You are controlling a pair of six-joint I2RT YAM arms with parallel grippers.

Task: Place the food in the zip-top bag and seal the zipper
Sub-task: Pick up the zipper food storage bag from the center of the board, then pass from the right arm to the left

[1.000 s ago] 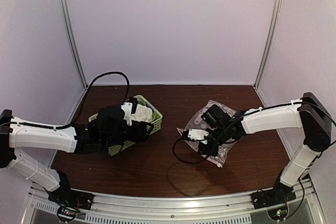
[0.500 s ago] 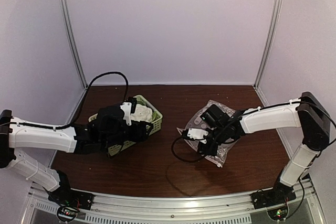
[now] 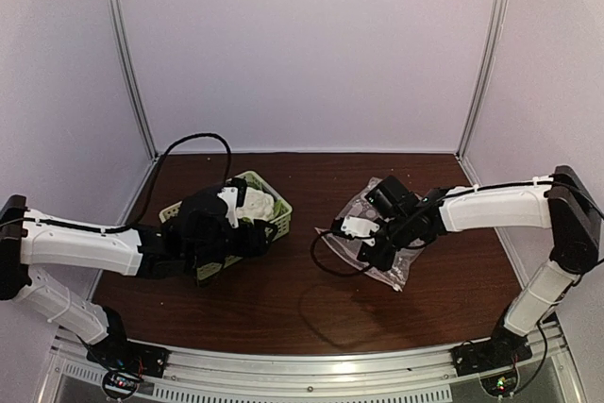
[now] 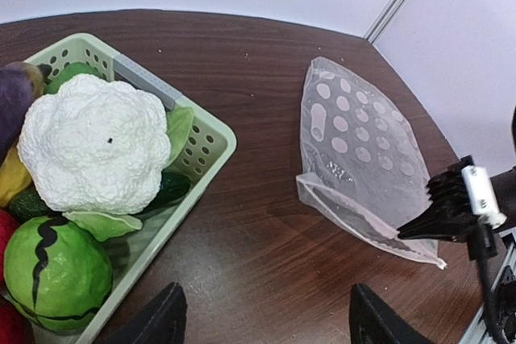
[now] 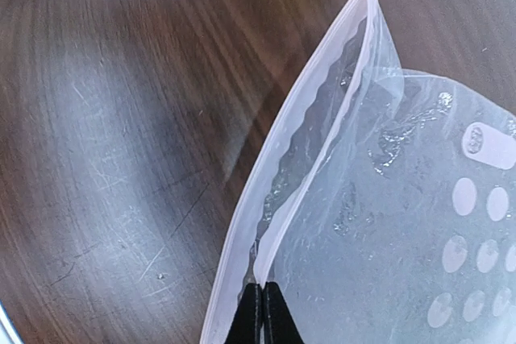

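The food lies in a pale green basket (image 4: 211, 136): a white cauliflower (image 4: 93, 142), a green round piece (image 4: 52, 267), a purple piece (image 4: 16, 94) and others, part hidden. My left gripper (image 4: 270, 324) hangs open over bare wood just right of the basket, holding nothing. The zip-top bag (image 4: 363, 142), clear with white dots, lies to the right with its mouth towards the basket. My right gripper (image 5: 260, 288) is shut on the upper lip of the bag (image 5: 419, 223), pinching the zipper (image 5: 298, 134) strip. The mouth gapes slightly there. Seen from above, the right gripper (image 3: 366, 244) is at the bag's near-left edge.
Black cables (image 3: 326, 266) loop behind the basket (image 3: 193, 139) and under the right wrist. Metal frame posts (image 3: 127, 54) and white walls close in the dark wooden table (image 3: 283, 299) on three sides.
My right gripper has closed on the bag's upper lip and drawn back and up a little, taking the bag with it. The left arm has barely shifted.
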